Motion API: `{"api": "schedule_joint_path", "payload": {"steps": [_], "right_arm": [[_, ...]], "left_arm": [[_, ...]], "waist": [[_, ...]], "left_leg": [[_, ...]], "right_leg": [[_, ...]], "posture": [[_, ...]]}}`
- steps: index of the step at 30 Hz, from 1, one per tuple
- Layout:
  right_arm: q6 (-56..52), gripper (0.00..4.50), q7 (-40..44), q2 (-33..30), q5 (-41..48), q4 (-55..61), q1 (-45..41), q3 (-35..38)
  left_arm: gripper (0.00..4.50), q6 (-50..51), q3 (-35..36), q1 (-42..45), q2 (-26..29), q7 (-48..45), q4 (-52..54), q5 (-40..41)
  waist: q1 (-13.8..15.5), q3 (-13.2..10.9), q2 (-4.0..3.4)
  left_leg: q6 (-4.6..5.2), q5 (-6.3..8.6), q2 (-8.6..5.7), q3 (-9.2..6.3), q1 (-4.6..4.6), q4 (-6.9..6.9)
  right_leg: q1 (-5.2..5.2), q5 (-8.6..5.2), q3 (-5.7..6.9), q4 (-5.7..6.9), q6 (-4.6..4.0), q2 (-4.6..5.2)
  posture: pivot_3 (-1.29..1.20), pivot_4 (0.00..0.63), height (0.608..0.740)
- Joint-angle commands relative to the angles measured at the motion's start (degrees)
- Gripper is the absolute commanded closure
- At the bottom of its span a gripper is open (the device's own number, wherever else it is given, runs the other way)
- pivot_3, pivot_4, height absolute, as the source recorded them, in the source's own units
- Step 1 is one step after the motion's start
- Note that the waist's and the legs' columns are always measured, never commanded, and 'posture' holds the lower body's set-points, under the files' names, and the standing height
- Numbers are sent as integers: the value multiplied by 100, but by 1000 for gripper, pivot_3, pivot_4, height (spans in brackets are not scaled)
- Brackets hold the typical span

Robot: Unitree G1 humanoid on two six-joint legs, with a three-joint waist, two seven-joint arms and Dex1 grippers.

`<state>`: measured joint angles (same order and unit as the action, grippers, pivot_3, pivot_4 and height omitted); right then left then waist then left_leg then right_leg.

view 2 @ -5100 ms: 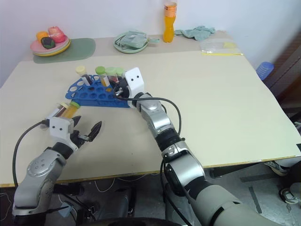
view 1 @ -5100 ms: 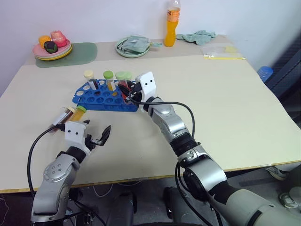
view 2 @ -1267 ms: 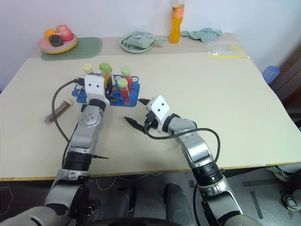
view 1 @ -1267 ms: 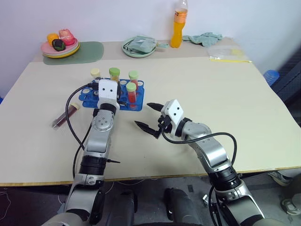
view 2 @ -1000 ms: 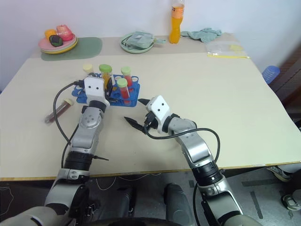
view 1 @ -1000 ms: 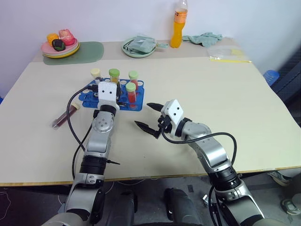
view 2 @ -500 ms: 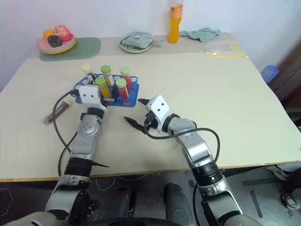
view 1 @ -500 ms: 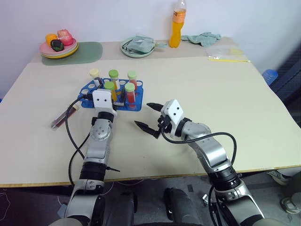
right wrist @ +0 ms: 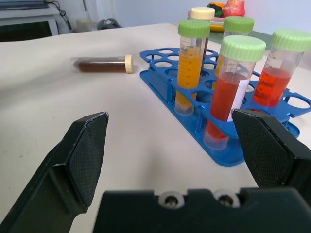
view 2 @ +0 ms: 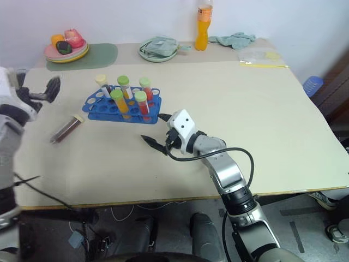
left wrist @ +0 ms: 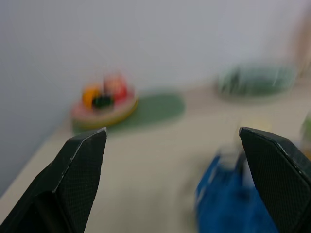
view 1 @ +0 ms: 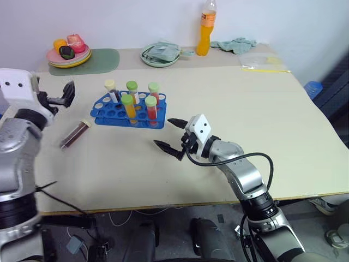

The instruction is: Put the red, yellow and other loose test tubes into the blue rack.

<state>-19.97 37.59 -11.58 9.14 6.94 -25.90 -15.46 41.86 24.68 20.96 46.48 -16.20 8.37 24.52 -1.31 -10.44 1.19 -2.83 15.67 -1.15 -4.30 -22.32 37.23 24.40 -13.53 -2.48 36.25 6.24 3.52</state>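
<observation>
My left gripper (view 1: 61, 96) was up at the far left, above the table edge and well apart from the blue rack (view 1: 128, 111). Jaws stood wide, nothing between them. In the left wrist view both fingers (left wrist: 80, 170) were spread to the sides w/ only table, a blurred bit of blue rack and the fruit plate (left wrist: 104, 108) beyond.

My right gripper (view 1: 168, 135) sat low over the table (view 1: 245, 114), just in front-right of the rack, pointing toward it. Jaws also fully apart, empty; fingertips near the rack's right end but not touching it.

Rack held five tubes upright. Back row: a cream-capped tube (view 1: 110, 89), a green-capped yellow-orange tube (view 1: 131, 91) and a green-capped red tube (view 1: 154, 92). Front row: yellow-orange tube w/ green cap (view 1: 128, 107) and red tube w/ green cap (view 1: 151, 110). From the right wrist view the two red ones stood closest, at the rack's near end, the front yellow one (right wrist: 191, 65) farther off.

One loose tube, dark brown w/ cream cap (view 1: 76, 134), lay flat on the table just left of the rack, not touching it, cap end toward the rack. Neither gripper was on it.

Far side of table: fruit plate on a green mat (view 1: 103, 58), a green dish w/ cloth (view 1: 161, 53), orange drink bottle (view 1: 204, 28), a crumpled cloth (view 1: 233, 44) and a plastic bag (view 1: 263, 61).
</observation>
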Motion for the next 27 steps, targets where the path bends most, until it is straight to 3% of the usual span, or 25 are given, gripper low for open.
{"api": "schedule_joint_path", "payload": {"steps": [1,4,6,11,16,19,24,25,27], "right_arm": [[135,0,65,72,50,45,-147,-37],[178,0,102,93,36,-36,-191,-44],[209,0,115,112,23,-90,-223,-52],[281,0,108,117,-10,-142,-255,-65],[258,0,34,52,-32,-28,-170,-21],[232,0,-9,21,-39,41,-113,-8],[156,0,-14,-33,-19,131,-62,-27],[124,0,1,-50,-5,156,-51,-34],[85,0,36,-96,26,220,-5,-38]], "left_arm": [[22,1347,-505,323,987,-834,-1041,34],[22,1669,-1934,1108,1726,-1997,-2201,-439],[22,1619,-2755,1799,1802,-2583,-3063,-849],[22,1022,-4037,3401,1241,-3693,-5213,-1819],[22,206,-4690,4014,746,-4392,-6466,-2616],[844,-60,-4776,4222,585,-4447,-6990,-2948],[3390,-350,-4585,4390,602,-4457,-7323,-3189],[3690,-369,-4512,4413,646,-4418,-7331,-3193],[3690,-481,-4099,4444,785,-4075,-7240,-3023]], "waist": [[-16,0,0],[-4,-3,3],[11,-3,3],[4,-3,3],[-61,-3,4],[-114,-5,6],[-137,-5,6],[-132,-5,6],[-127,-7,11]], "left_leg": [[0,0,1,0,1,-2],[0,0,2,-2,0,-4],[0,0,1,-1,-1,-3],[0,-1,2,4,-3,-3],[0,-1,3,5,-8,-3],[0,-1,4,3,-9,-3],[1,0,5,3,-9,-3],[1,0,5,3,-9,-3],[1,0,5,3,-10,-2]], "right_leg": [[0,0,0,0,0,-3],[0,-1,2,-1,-1,-6],[-2,-2,4,-3,0,-5],[1,-2,3,-2,0,-8],[7,-2,1,-3,0,-7],[8,-2,1,-2,0,-7],[12,-2,0,1,0,-7],[12,-2,0,2,1,-7],[12,-2,0,2,1,-6]], "posture": [[0,150,740],[0,150,740],[0,150,740],[0,150,740],[0,150,740],[0,150,740],[0,150,740],[0,150,740],[0,150,740]]}}
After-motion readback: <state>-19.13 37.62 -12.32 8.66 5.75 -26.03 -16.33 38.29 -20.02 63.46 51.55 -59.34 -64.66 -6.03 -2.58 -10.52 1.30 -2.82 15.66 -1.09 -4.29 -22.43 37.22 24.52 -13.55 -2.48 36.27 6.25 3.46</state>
